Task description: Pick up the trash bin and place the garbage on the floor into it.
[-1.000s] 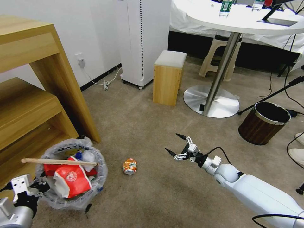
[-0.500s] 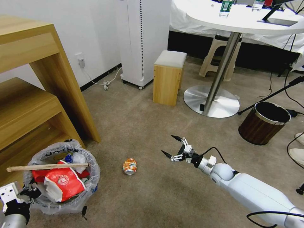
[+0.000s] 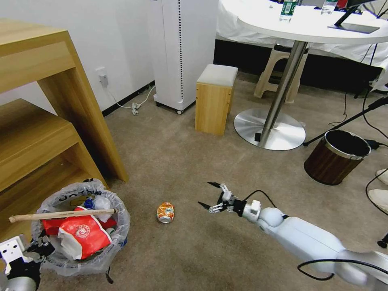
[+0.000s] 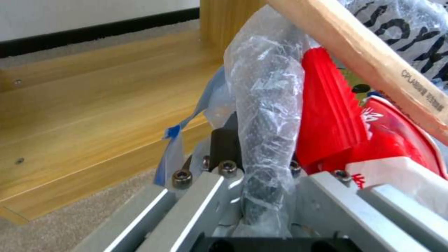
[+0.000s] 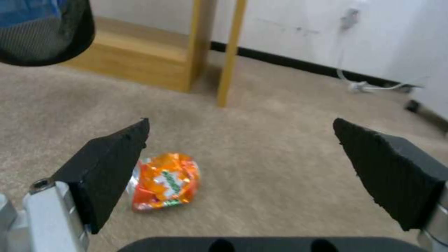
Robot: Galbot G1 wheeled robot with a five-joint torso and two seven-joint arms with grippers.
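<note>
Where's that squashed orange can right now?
The crushed orange can lies on the beige carpet, between the bag-lined trash bin on the robot's left and the open right gripper.

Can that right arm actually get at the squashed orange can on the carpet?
Probably yes. The right gripper has its jaws wide open and aimed at the crushed orange can, with bare floor between them and nothing in the way.

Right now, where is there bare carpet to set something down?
The floor is bare between the wooden stool, the desk leg and the crushed can. Crowded: the trash bin held by the left end effector.
</note>
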